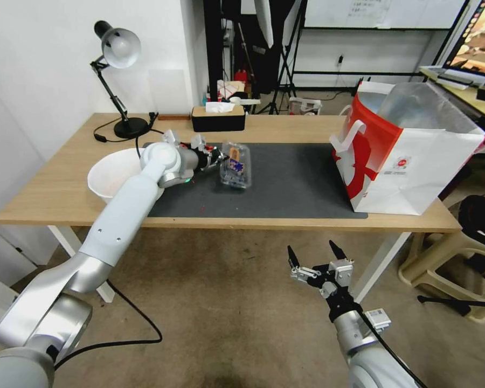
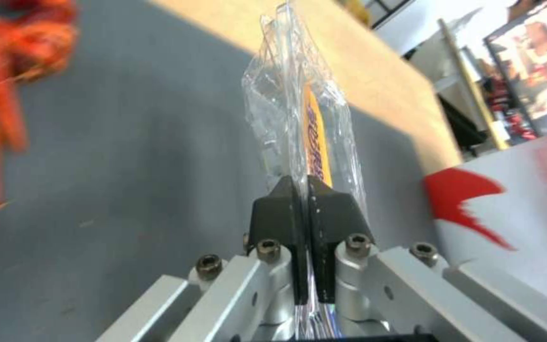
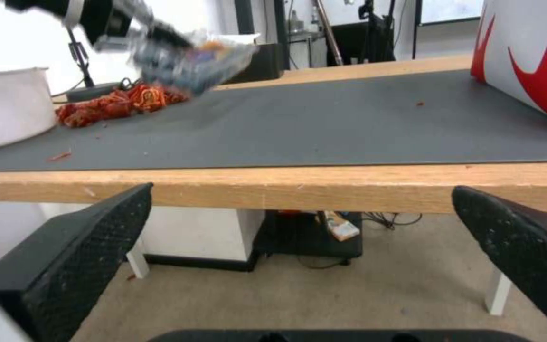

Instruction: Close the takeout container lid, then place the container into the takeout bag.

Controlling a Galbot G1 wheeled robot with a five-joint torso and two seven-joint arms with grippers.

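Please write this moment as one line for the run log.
left gripper: shut on takeout container, above mat | right gripper: open, in front of table edge | takeout bag: upright, open

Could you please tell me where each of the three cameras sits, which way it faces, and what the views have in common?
Head view: from the robot's head, looking down at the table; both arms show, the left gripper pinching the takeout container, the right gripper open in front of the table edge.
Left wrist view: along the shut fingers clamped on the clear lid, towards the takeout bag.
Right wrist view: from in front of the table edge, looking across the mat; its open fingers show.
Shared: container, bag and dark mat.
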